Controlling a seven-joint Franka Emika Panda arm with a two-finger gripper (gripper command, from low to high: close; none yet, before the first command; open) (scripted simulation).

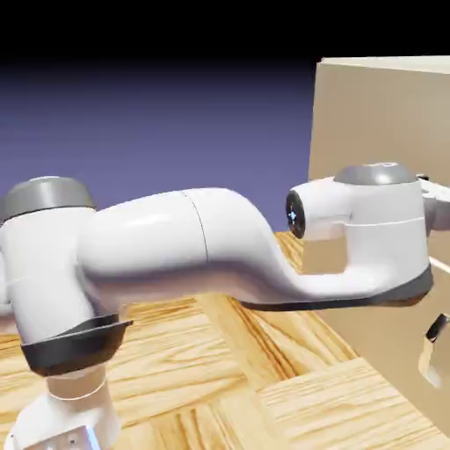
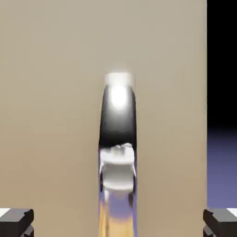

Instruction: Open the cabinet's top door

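The large, boxy, pale beige cabinet (image 1: 387, 114) with plain flat panels stands at the right of the exterior view, on the light wooden parquet worktop (image 1: 264, 387). In the hand view, a flat beige panel of the cabinet (image 2: 51, 115) fills nearly the whole picture, and a dark, glossy curved bar handle (image 2: 118, 115) stands out from it at the centre, running lengthwise up the picture with a bright highlight at its upper end and a pale silver fitting at its lower end. Whether this panel is the top door cannot be told from this view alone; the panel lies flat and closed against the cabinet. The end effector (image 2: 118, 222) faces this handle squarely: its two small grey fingertips (image 2: 16, 220) show at the bottom corners of the hand view, spread wide apart, one on each side of the handle, with nothing between them and no contact with the handle. In the exterior view, a silver-and-black handle (image 1: 433, 347) shows low on the cabinet's front, near the right edge. The white, rounded robot arm (image 1: 202, 246) with grey joint caps reaches from the left toward the cabinet, its wrist just in front of the cabinet's front face. Beyond the cabinet lies a plain blue-violet backdrop (image 1: 176, 123).
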